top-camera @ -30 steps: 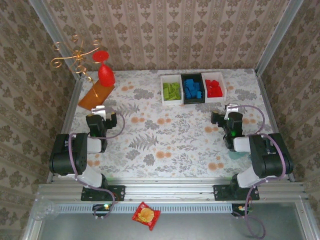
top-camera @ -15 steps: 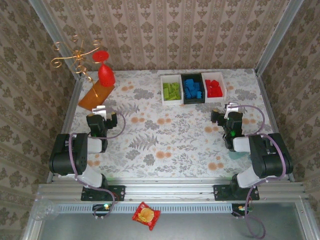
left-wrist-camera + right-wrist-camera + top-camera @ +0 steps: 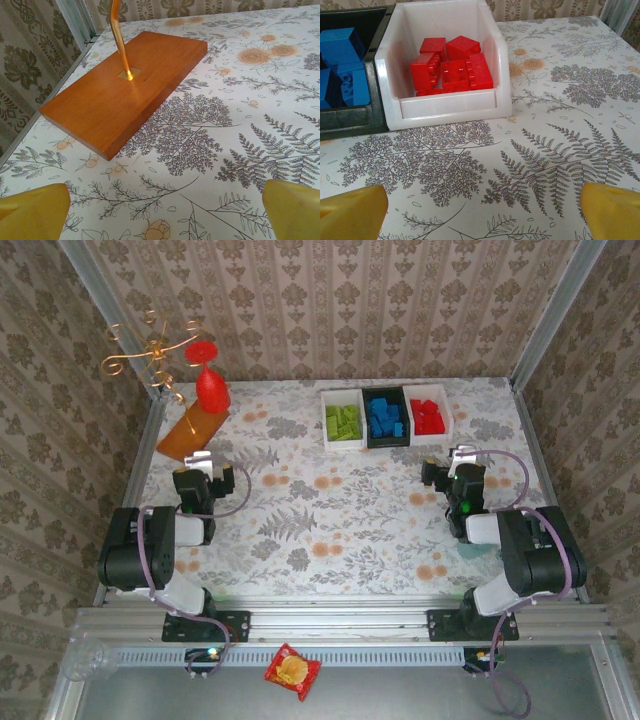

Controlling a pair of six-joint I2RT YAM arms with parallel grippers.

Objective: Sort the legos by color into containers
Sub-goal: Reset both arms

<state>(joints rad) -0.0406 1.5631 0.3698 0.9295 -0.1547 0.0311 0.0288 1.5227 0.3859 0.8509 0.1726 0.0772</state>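
Floral worktop [image 3: 330, 530]. Red legos [image 3: 451, 67] in white container [image 3: 447, 106], ahead of my right end effector [image 3: 482, 210], spread wide, empty; left end effector [image 3: 165, 212] wide too. Black container [image 3: 350, 122] cut off.

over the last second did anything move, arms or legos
Nothing visibly changed. The left gripper and right gripper stay open and empty, and the legos lie sorted by color in the three containers as before.

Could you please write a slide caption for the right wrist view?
Open right gripper facing a white bin of red bricks, beside a black bin of blue bricks.
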